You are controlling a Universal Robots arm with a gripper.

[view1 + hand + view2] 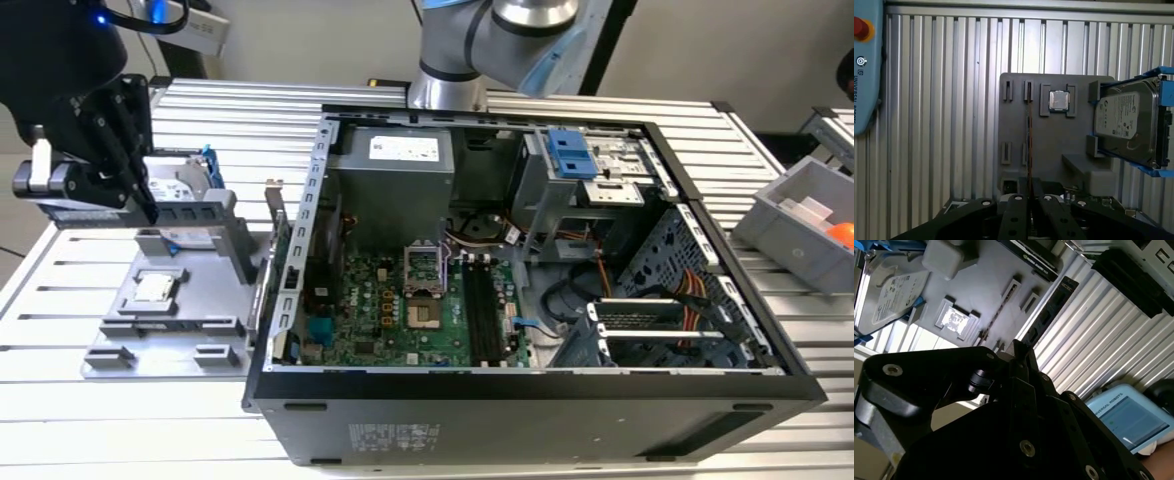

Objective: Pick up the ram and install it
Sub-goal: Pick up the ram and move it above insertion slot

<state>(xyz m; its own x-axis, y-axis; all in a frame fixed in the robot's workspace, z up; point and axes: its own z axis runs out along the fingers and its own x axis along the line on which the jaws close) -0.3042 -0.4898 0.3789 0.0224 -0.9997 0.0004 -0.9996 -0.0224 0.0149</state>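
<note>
The ram (1028,145) stands edge-up in the grey holder (1054,145), probably so it is easy to pinch. The gripper (1021,351) hovers above the holder; whether its pincer is apart cannot be told.

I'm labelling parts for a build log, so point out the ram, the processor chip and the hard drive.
ram (1028,130), first wrist view, on its thin edge.
processor chip (1059,100), first wrist view, middle of its silver lid.
hard drive (1121,120), first wrist view, on its white label.
</note>
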